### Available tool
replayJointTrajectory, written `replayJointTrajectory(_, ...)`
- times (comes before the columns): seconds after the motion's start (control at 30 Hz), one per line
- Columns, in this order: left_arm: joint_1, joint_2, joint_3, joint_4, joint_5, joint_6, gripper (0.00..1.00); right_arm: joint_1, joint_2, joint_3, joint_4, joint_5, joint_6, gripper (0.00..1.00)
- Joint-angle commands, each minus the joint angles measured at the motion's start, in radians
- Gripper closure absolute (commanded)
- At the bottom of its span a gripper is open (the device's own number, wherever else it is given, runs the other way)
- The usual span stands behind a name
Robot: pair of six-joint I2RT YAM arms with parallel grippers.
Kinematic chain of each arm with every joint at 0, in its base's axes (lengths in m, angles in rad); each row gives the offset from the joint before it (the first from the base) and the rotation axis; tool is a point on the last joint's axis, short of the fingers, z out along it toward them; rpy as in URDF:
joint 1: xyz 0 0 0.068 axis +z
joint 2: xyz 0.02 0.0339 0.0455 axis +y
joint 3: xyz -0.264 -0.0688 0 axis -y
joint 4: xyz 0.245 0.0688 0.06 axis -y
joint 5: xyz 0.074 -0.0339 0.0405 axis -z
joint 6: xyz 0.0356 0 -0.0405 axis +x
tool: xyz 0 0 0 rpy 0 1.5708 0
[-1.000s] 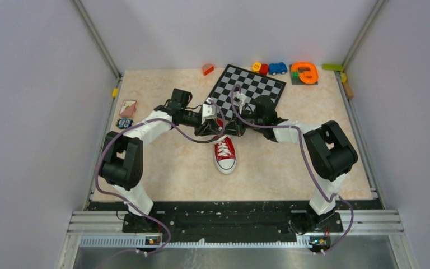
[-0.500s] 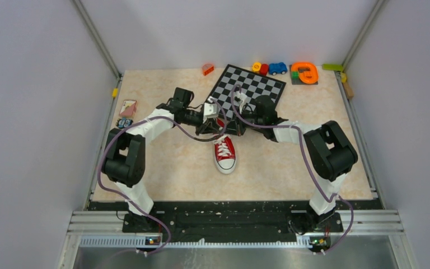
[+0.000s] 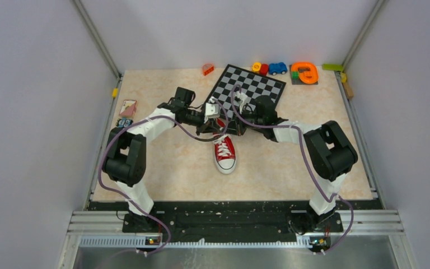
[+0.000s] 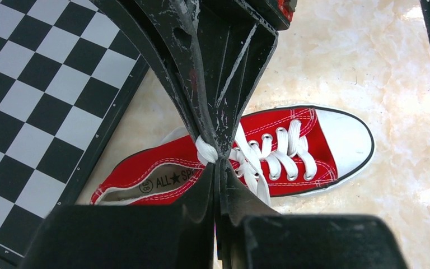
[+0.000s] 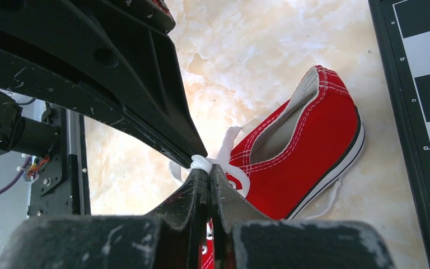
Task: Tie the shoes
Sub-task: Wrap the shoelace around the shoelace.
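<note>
The red sneaker (image 3: pixel 224 153) lies mid-table, white toe cap toward the arms, heel toward the chessboard. It also shows in the left wrist view (image 4: pixel 269 151) and the right wrist view (image 5: pixel 308 151). My left gripper (image 3: pixel 215 124) and my right gripper (image 3: pixel 227 125) meet tip to tip just above the shoe's heel end. Both are shut on the white laces (image 4: pixel 206 150), pinched as a bunched knot between the two pairs of tips (image 5: pixel 201 163). The laces run down to the eyelets (image 4: pixel 283 154).
A black-and-white chessboard (image 3: pixel 249 89) lies just behind the grippers. Small toys (image 3: pixel 277 68) and an orange piece (image 3: pixel 304 73) line the far edge, an orange block (image 3: pixel 208 69) far centre. A card (image 3: pixel 127 107) sits at the left edge.
The left arm's wrist has shifted slightly toward the far right; the grippers stay pinched together over the shoe, which has not moved.
</note>
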Motion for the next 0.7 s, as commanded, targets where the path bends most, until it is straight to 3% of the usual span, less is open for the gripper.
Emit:
replayJointTrajectory(0.0,-0.002,-0.061,-0.013,0.108,-0.041,-0.016,1.0,0.016,-0.06,0.036,0.031,-0.052,-0.012,0.99)
replayJointTrajectory(0.17,-0.002,-0.091,-0.049,0.172,-0.045,-0.055,1.0,0.016,-0.067,0.027,0.037,-0.056,-0.012,0.93)
replayJointTrajectory(0.4,-0.002,-0.111,-0.067,0.198,-0.045,-0.08,1.0,0.016,-0.074,0.022,0.037,-0.05,-0.01,0.96)
replayJointTrajectory(0.67,-0.002,-0.12,-0.078,0.201,-0.044,-0.084,1.0,0.016,-0.08,0.022,0.004,-0.016,-0.03,0.88)
